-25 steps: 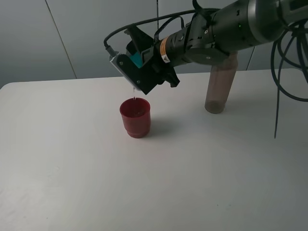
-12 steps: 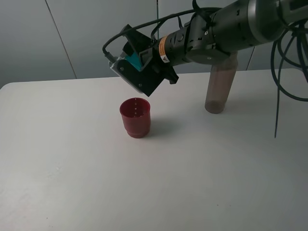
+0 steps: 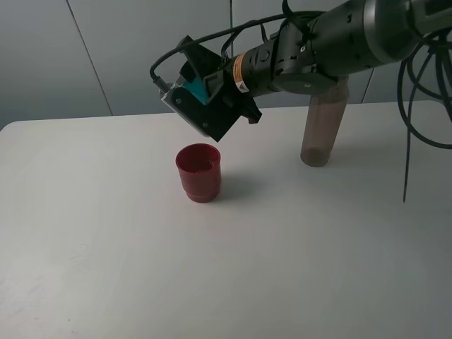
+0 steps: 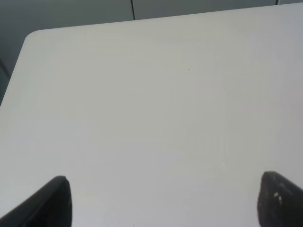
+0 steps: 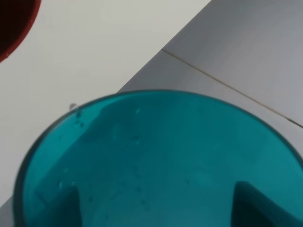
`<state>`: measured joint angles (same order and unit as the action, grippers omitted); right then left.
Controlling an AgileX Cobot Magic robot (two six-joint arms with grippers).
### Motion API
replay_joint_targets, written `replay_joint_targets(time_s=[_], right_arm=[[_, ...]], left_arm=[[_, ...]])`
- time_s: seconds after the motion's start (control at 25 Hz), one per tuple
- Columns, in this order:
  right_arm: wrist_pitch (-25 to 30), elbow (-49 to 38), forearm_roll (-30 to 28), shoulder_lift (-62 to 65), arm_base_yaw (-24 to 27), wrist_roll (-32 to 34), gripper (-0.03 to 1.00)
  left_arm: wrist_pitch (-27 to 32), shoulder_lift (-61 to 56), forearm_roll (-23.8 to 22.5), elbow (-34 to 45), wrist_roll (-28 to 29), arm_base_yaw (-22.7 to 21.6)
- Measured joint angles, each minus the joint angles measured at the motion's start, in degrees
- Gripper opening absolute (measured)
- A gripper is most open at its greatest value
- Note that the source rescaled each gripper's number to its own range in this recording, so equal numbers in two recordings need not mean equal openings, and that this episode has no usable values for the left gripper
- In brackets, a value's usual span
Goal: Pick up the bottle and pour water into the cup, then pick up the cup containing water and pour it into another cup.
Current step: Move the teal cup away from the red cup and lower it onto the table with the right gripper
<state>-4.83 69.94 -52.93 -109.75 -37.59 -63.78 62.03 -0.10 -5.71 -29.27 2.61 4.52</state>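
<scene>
Exterior high view shows the right gripper [image 3: 200,99] above the red cup [image 3: 198,171], holding the teal cup [image 3: 197,83] tilted, mouth pointing down toward the red cup. The bottle [image 3: 323,123] stands upright behind the arm, well apart from the red cup. Right wrist view shows what the high view hides: the teal cup [image 5: 156,163] from inside, with small drops on its wall, and the jaws closed on it. Left wrist view shows only the left gripper [image 4: 161,201], its two fingertips standing wide apart above the bare white table [image 4: 142,104]. Grey wall panels [image 3: 141,49] stand behind the table.
</scene>
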Motion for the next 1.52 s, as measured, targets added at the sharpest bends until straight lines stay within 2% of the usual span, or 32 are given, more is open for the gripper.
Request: replay_joint_targets(time_s=[0.12,0.36,0.44,0.56,0.72,0.8,0.84,1.04,1.2,1.52], right_arm=[[-0.1,0.0,1.63,0.0,0.0,6.04,0.11],[-2.08,-0.31,14.7,0.53,0.85,21.9,0.11],[-4.52,-1.88,17.2,1.59,1.82,30.01,0.11],[-11.7,-6.39,18.22,2.99,4.11,43.12,0.11],[-27.46,-15.79,20.99,3.33,6.97,56.14,0.11],[-34.15,-20.43,24.05,3.33,7.89,57.9,0.11],[-35.52,-22.4,25.57,3.33,8.43,58.43,0.11],[-37.42,-27.74,29.15,2.42,11.39,59.78,0.11],[-38.79,-28.77,29.33,-1.13,11.64,61.35,0.11],[-45.04,-29.73,28.76,-7.93,11.64,63.06,0.11]], left_arm=[[0.0,0.0,0.0,0.0,0.0,0.0],[0.0,0.0,0.0,0.0,0.0,0.0],[0.0,0.0,0.0,0.0,0.0,0.0],[0.0,0.0,0.0,0.0,0.0,0.0],[0.0,0.0,0.0,0.0,0.0,0.0],[0.0,0.0,0.0,0.0,0.0,0.0],[0.0,0.0,0.0,0.0,0.0,0.0],[0.0,0.0,0.0,0.0,0.0,0.0],[0.0,0.0,0.0,0.0,0.0,0.0],[0.0,0.0,0.0,0.0,0.0,0.0]])
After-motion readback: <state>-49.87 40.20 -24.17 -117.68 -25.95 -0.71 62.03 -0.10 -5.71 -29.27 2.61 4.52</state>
